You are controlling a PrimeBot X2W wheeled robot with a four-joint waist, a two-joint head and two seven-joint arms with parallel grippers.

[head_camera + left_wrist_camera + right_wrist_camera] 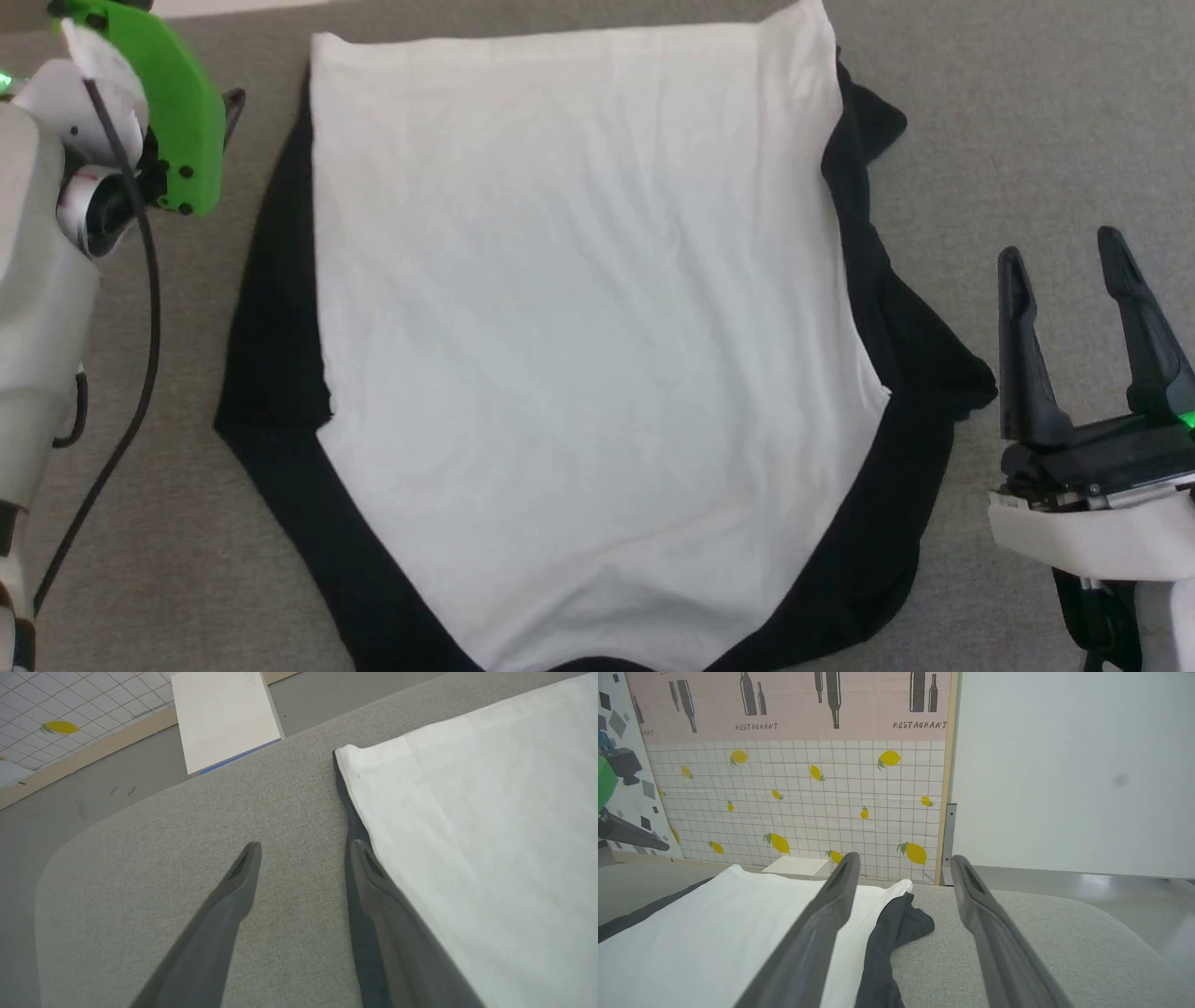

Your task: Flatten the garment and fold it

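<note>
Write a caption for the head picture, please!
A white shirt with black sleeves lies spread on a grey surface, the open right hand beside it.

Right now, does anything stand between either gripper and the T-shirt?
Nothing visible does. The left gripper stands open at the T-shirt edge. The right gripper stands open beside the black sleeve, with only grey surface between them.
</note>
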